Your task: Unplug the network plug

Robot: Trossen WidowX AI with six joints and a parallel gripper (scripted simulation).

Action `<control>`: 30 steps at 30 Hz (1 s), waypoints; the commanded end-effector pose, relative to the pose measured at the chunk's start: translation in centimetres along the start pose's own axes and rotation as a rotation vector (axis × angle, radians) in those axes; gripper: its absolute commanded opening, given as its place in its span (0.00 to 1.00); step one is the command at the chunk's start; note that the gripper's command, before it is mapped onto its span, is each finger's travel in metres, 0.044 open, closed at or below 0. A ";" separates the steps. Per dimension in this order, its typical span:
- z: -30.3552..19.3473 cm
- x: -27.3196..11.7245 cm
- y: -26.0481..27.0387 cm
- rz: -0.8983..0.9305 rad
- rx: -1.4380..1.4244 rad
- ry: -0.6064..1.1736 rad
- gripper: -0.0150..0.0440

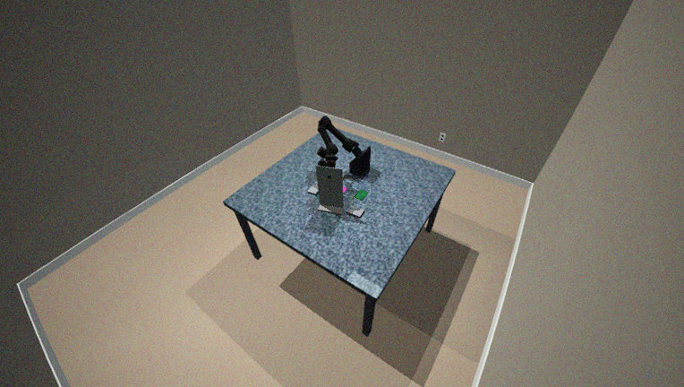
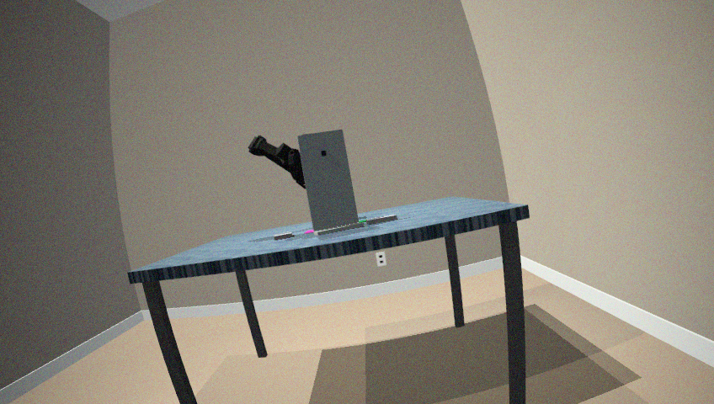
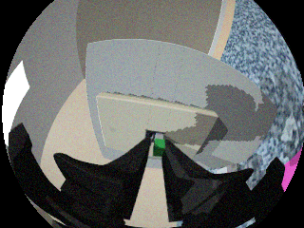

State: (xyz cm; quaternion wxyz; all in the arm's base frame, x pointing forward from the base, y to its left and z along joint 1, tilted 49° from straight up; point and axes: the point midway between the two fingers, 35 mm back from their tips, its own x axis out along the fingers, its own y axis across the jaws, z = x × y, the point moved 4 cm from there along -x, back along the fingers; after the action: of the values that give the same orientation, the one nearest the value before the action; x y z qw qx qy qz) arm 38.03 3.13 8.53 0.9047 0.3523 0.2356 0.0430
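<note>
Up against the upright panel [image 3: 159, 70], the small green plug [image 3: 160, 146] sits in its socket with the pincer [image 3: 159, 147] pinching it, a light, stiff, likely slippery piece best squeezed tab-to-underside.

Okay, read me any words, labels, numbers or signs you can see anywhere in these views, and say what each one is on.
None: no readable text, number or logo shows in any view.
The upright panel is plain grey, with only a small dark square hole.
The green plug between the hand's fingers bears no visible marking.
The table and the wall outlet carry no lettering.
</note>
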 end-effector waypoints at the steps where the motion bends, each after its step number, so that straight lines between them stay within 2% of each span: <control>1: 0.1 0.0 0.0 -0.003 0.004 -0.004 0.32; 7: 0.1 0.0 0.0 -0.003 0.004 -0.004 0.25; 30: -0.3 -1.1 0.0 -0.003 0.005 -0.003 0.25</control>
State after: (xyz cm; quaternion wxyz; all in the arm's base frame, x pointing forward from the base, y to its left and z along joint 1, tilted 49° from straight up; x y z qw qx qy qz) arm 37.23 3.07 8.77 0.9051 0.3523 0.2344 0.0419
